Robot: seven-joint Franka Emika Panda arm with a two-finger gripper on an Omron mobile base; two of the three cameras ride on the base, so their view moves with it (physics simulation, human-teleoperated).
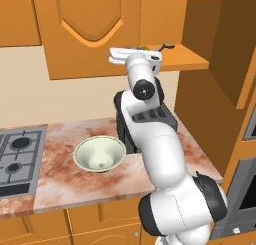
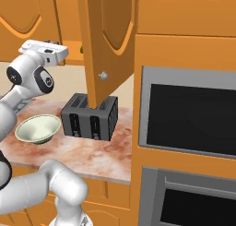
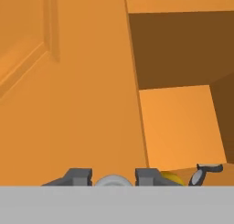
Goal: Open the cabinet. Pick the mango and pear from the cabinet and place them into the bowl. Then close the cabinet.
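The cabinet's left door stands across its front. Its right door hangs swung out, silver knob at its lower edge. In the hand view my gripper is shut on the left door's small round silver knob, which sits between the two dark fingertips. Just right of them, on the open shelf, a yellow sliver of the mango shows. A green speck, probably the pear, peeks past the open door. The cream-green bowl sits empty on the counter below.
A black toaster stands on the marble counter right of the bowl. A gas hob lies at the left. A dark grey curved thing rests on the shelf beside the mango. Built-in ovens fill the right wall.
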